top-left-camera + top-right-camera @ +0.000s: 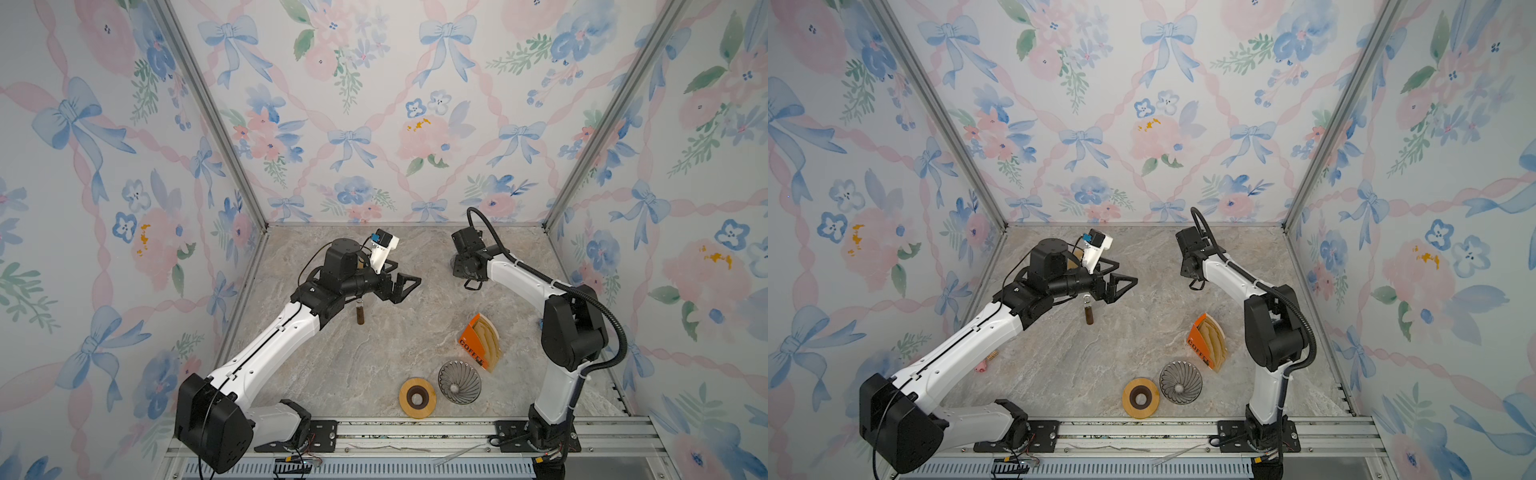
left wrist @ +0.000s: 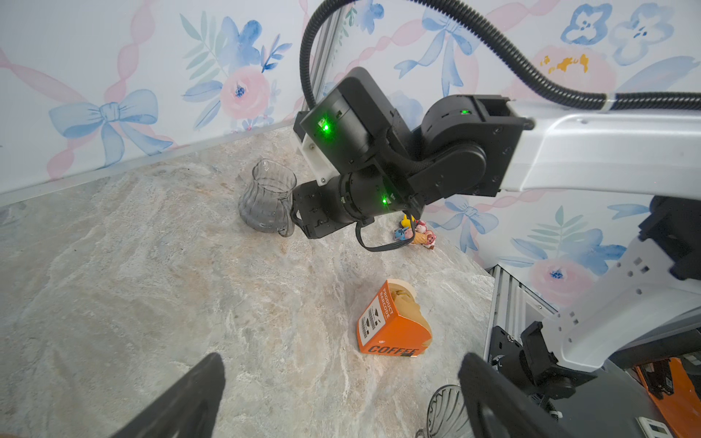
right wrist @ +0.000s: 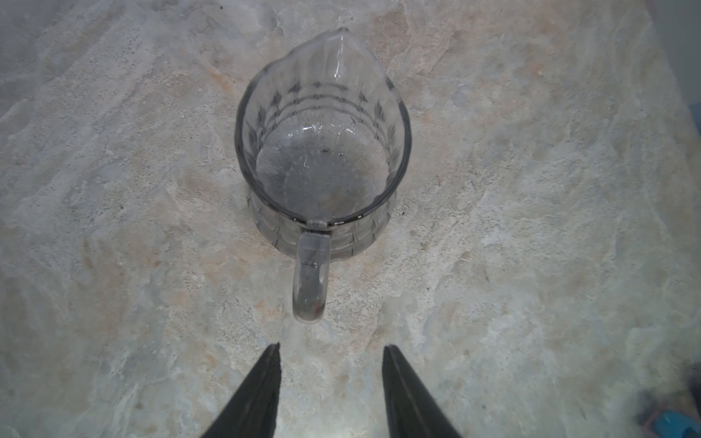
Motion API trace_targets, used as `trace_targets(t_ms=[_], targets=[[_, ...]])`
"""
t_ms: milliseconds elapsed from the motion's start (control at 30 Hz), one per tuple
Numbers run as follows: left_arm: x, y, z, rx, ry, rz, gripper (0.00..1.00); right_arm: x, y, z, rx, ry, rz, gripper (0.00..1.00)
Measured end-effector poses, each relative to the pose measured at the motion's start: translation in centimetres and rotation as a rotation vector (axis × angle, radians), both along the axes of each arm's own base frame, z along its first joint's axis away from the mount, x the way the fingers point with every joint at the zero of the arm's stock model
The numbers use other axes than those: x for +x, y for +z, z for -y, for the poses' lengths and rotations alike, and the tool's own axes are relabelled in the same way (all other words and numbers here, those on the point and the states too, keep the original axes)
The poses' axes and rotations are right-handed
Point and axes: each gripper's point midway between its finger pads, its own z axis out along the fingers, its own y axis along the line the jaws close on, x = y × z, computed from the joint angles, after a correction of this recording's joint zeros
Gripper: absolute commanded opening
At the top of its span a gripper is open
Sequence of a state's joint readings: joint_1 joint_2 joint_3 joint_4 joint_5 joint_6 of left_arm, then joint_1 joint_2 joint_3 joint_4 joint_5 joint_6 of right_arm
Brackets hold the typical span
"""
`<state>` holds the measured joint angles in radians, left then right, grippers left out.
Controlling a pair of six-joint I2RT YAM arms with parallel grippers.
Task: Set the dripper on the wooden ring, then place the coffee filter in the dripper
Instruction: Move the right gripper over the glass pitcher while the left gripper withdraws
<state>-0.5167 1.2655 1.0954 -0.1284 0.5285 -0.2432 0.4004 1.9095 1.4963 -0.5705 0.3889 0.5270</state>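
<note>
Filters point(image 1: 490, 341): kept in an orange box point(image 1: 470, 347), just beside the dripper point(image 1: 459, 381) on the table point(image 1: 374, 332); left gripper point(image 2: 341, 358): spread wide, nothing held; right gripper point(image 3: 330, 349): partly spread, nothing gripped, glass jug point(image 3: 322, 151) handle seen just ahead.

Ahead of the black jaws of my right gripper point(image 3: 330, 347), I see a smoky, ribbed glass pitcher point(image 3: 322, 151) on the beige-grey veined marble table point(image 3: 531, 227). Beyond the black jaws of my left gripper point(image 2: 341, 358): an orange box point(image 2: 394, 333) lettered COFFEE in black, tan filters point(image 2: 407, 303) inside, before wallpaper point(image 2: 113, 57) of blue bows and pink blooms.
</note>
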Motion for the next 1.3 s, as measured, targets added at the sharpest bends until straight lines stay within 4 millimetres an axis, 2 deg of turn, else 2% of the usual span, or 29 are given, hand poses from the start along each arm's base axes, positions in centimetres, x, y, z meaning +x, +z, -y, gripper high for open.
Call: trace_targets(t_ms=[200,433,867,1033,1300], targets=[[0.1,0.1,-0.2,-0.001,0.006,0.002,0.98,0.8,-1.3,-0.3,0.001,0.008,-0.021,0.39],[0.1,0.1,-0.2,-0.001,0.006,0.002,0.98,1.8,-1.7,-0.5,-0.001,0.008,-0.021,0.3],[0.3,0.1,-0.4,-0.002,0.013,0.002,0.98,2.3,-2.3,-0.1,-0.011,0.0,-0.031,0.24],[0.4,0.1,-0.5,-0.002,0.014,0.002,0.98,2.3,-2.5,0.1,-0.016,-0.001,-0.036,0.19],[0.6,0.1,-0.8,-0.003,0.023,0.001,0.98,2.2,-2.6,-0.5,-0.029,0.028,-0.035,0.15]])
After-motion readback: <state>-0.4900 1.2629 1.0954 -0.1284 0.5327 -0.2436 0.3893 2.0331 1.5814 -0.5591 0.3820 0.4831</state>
